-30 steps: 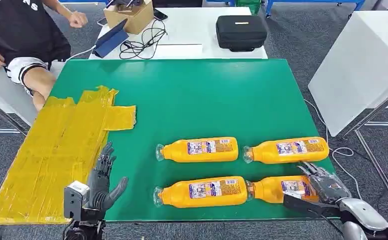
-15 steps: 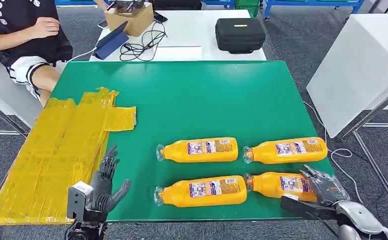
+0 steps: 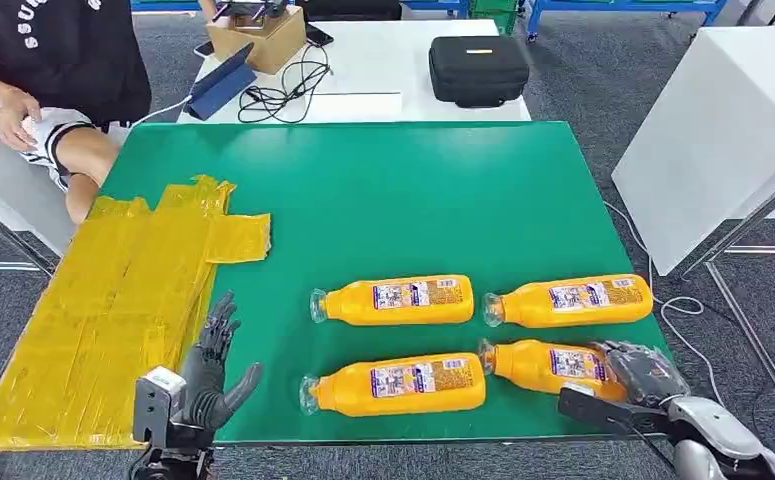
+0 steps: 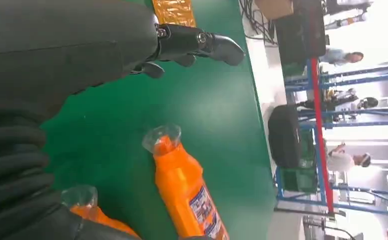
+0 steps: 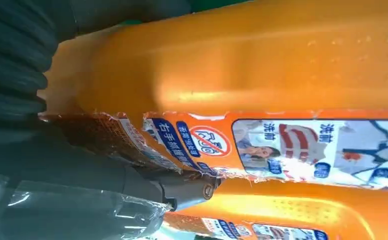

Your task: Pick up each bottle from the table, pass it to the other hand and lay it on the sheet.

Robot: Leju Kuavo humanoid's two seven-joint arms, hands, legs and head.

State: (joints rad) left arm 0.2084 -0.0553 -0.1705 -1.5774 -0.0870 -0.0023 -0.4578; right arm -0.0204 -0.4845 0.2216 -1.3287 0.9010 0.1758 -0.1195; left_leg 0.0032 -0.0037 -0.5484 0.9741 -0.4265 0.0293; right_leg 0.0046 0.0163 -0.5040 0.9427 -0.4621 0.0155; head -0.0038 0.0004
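Note:
Four orange bottles lie on the green table (image 3: 393, 190): far left (image 3: 398, 299), far right (image 3: 573, 300), near left (image 3: 403, 383) and near right (image 3: 543, 366). My right hand (image 3: 645, 375) grips the base end of the near right bottle, fingers over it and thumb under; up close its label (image 5: 257, 65) lies against my right hand (image 5: 56, 165). The bottle lies slightly skewed. My left hand (image 3: 208, 372) hovers open at the table's near edge, beside the yellow sheet (image 3: 113, 300). The left wrist view shows its spread fingers (image 4: 202, 42) and a bottle's neck (image 4: 181, 185).
A person (image 3: 53, 60) sits at the far left corner. Behind the green table stands a white table with a black case (image 3: 481, 65), a cardboard box (image 3: 258, 30) and cables. A white panel (image 3: 723, 130) stands to the right.
My right hand has closed around the near right bottle, whose neck has swung a little away from me and to the left. The left hand has barely moved. The person's arm has moved.

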